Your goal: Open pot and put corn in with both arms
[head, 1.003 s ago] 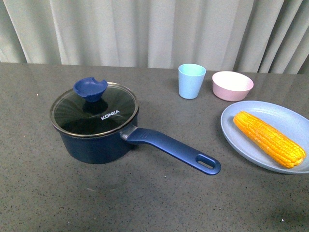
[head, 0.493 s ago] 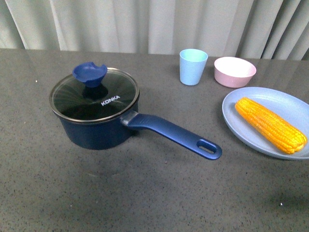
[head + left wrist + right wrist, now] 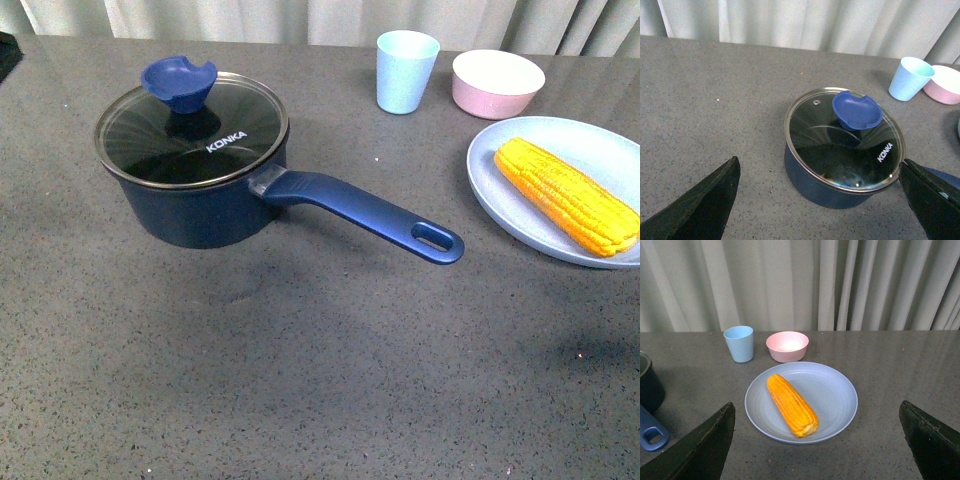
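Observation:
The dark blue pot (image 3: 205, 205) stands on the grey table with its glass KONKA lid (image 3: 190, 130) on and its long handle (image 3: 370, 212) pointing right. A yellow corn (image 3: 565, 195) lies on a light blue plate (image 3: 600, 145) at the right. Only a dark bit of my left arm shows in the front view, at the upper left edge. In the left wrist view my left gripper (image 3: 819, 165) hangs open above the pot (image 3: 825, 190), its fingers wide on either side of the lid (image 3: 815, 130), clear of the blue knob (image 3: 856, 109). Over the corn (image 3: 791, 405) my right gripper (image 3: 817, 405) is open and holds nothing.
A light blue cup (image 3: 407, 58) and a pink bowl (image 3: 498, 83) stand behind the plate, near the table's far edge by the curtain. The right wrist view catches the pot's side (image 3: 647, 385) and the handle's end (image 3: 651, 432) beside the plate (image 3: 835, 390).
Everything sits higher in the front view and less curtain shows, so the view has tilted down. Pot, corn, cup and bowl keep their places relative to each other.

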Robot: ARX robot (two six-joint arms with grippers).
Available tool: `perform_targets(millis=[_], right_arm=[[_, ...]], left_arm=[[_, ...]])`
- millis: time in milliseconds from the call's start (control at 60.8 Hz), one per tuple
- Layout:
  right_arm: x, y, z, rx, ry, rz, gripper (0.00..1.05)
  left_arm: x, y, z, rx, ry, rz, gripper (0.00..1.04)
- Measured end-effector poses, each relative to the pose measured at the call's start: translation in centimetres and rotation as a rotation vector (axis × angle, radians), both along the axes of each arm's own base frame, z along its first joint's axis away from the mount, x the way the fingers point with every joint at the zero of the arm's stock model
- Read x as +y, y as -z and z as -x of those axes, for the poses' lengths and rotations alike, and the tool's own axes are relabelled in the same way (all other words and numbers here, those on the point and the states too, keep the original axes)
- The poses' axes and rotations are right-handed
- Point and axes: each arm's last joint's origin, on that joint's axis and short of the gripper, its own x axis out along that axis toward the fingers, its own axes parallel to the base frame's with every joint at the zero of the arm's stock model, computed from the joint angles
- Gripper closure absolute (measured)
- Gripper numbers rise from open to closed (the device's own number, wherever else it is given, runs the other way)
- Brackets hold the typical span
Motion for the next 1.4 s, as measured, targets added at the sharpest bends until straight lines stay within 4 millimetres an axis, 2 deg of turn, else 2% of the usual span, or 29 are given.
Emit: perform_targets(millis=[263,658,1398], right_arm=[[0.0,0.0,0.0,0.0,0.0,0.0,0.09],[0.0,0.0,0.0,0.0,0.0,0.0,0.09],[0.0,0.0,0.0,0.0,0.0,0.0,0.09]], left_arm=[[-1.3,1.7,-4.2,0.045,0.034,0.004,0.09],[-3.5,2.9,-7.7,0.055,0.072,-0.022,0.09],[-4.4,4.1,-10.0,0.04,0.156,-0.06,0.09]])
